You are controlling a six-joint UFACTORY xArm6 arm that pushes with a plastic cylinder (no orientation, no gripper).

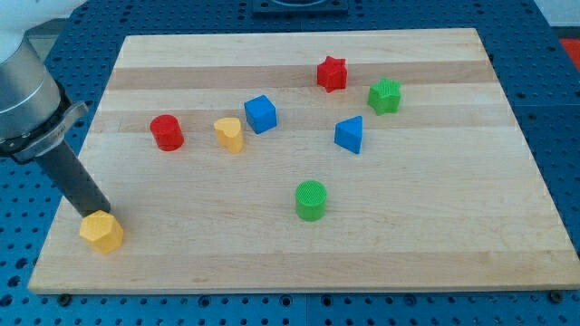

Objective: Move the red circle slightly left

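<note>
The red circle is a short red cylinder standing on the wooden board at the view's left of centre. My tip is at the board's lower left, touching the top edge of a yellow hexagon block. The tip is well below and to the left of the red circle, apart from it. The dark rod slants up to the arm at the view's upper left.
A yellow heart-like block and a blue cube lie just right of the red circle. A red star, green star-like block, blue triangle and green cylinder lie further right.
</note>
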